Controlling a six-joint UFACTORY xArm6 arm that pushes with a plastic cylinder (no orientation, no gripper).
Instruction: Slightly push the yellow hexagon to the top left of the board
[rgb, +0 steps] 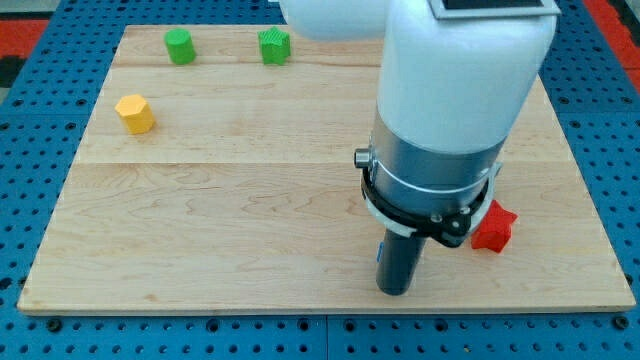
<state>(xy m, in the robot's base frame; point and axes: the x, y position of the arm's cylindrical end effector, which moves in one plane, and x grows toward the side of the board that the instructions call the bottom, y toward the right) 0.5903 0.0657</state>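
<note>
The yellow hexagon (134, 113) sits near the board's left edge, in the upper left part of the wooden board (230, 220). My tip (394, 291) rests on the board near the bottom edge, right of centre, far from the yellow hexagon. A small bit of blue shows at the rod's left side; what it belongs to cannot be made out. The arm's white and grey body hides the board's upper right part.
A green round block (180, 46) and a green block of jagged outline (274, 46) stand near the board's top edge. A red star-like block (492, 228) lies just right of the rod, partly behind the arm. A blue pegboard (40, 330) surrounds the board.
</note>
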